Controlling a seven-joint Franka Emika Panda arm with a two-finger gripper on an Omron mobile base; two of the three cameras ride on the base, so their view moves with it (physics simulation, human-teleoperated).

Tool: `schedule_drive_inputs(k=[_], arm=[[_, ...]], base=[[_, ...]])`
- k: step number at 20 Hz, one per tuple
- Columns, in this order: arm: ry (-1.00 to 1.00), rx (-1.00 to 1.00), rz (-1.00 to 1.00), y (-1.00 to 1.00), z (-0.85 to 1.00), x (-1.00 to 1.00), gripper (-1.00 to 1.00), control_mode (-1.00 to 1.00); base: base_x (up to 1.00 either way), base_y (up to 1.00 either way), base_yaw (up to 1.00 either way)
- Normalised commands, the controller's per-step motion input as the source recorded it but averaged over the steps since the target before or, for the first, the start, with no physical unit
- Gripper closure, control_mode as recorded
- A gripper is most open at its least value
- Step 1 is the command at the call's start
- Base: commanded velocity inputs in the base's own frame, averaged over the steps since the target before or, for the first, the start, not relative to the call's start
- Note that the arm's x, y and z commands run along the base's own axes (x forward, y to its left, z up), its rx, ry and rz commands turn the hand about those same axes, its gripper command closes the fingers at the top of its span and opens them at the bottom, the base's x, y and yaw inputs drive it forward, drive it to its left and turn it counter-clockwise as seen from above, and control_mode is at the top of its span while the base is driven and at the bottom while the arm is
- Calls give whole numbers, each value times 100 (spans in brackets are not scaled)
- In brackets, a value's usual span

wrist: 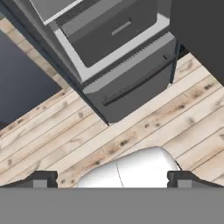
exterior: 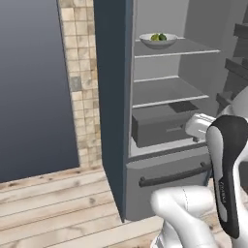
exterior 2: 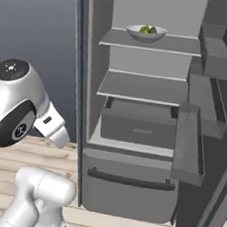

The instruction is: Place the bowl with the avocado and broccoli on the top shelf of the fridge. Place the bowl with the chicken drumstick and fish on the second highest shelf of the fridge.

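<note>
The fridge stands open, its pale grey inside facing me. The wide white-grey bowl with the avocado and broccoli rests on the highest visible shelf, also seen as bowl from the right. Inside it the dark avocado lies beside the yellow-green broccoli. The shelf below is bare. The bowl with the chicken drumstick and fish is out of view. My gripper is open, fingertips far apart with nothing between them, pointing down at the wooden floor in front of the fridge's bottom drawer.
The open fridge door with its door bins juts out at the right. A grey drawer box sits under the lower shelf. A tiled wall strip and a dark panel stand left of the fridge. Wooden floor lies in front.
</note>
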Motion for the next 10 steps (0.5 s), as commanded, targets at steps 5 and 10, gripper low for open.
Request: schedule_drive_inputs(k=[5, 10], arm=[[0, 0, 0, 0, 0, 0, -100, 100], [0, 0, 0, 0, 0, 0, -100, 100]], base=[[-91, 62, -53], [-53, 20, -88]])
